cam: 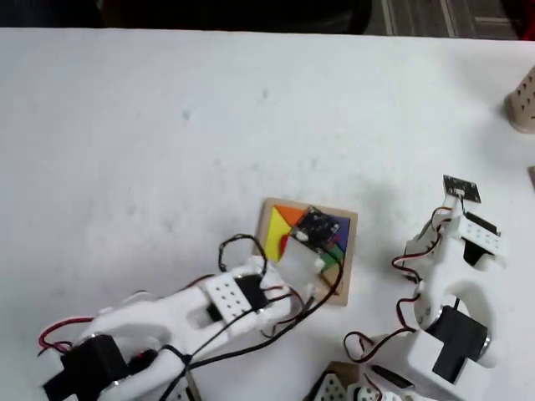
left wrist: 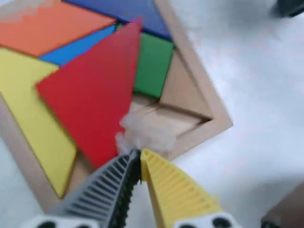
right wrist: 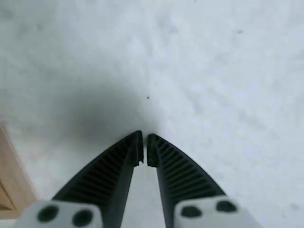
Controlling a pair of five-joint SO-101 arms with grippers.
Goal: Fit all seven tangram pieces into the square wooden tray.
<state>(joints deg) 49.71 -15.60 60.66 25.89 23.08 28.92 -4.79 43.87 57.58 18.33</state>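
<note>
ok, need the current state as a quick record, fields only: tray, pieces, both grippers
tray: square wooden tray, bare floor showing at one corner
seated: orange piece, dark blue piece, light blue piece, green square, yellow piece
red triangle: overlaps green square and dark blue piece, not seated
left gripper: shut at red triangle's edge; grip unclear
right gripper: shut, over bare table
</note>
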